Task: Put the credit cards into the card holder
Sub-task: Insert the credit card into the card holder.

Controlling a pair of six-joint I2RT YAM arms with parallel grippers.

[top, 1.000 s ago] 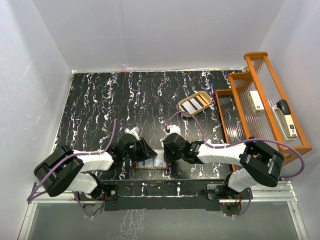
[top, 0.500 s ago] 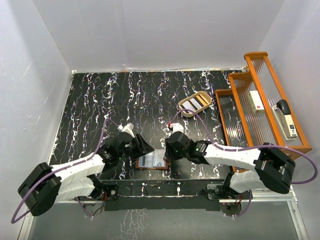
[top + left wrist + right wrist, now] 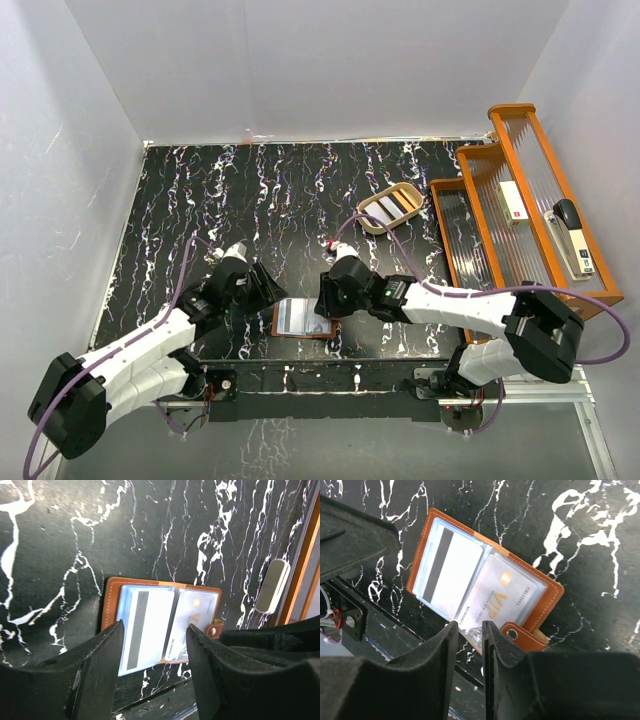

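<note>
Now locate the card holder (image 3: 551,596) lying open and flat on the black marbled table (image 3: 200,200), near the front edge. Note two credit cards (image 3: 449,572) seated in its clear sleeves. Find the left gripper (image 3: 155,630) about half open and empty, poised above the holder. Read the right gripper (image 3: 470,627) as parted by only a narrow gap, with nothing visibly gripped.
</note>
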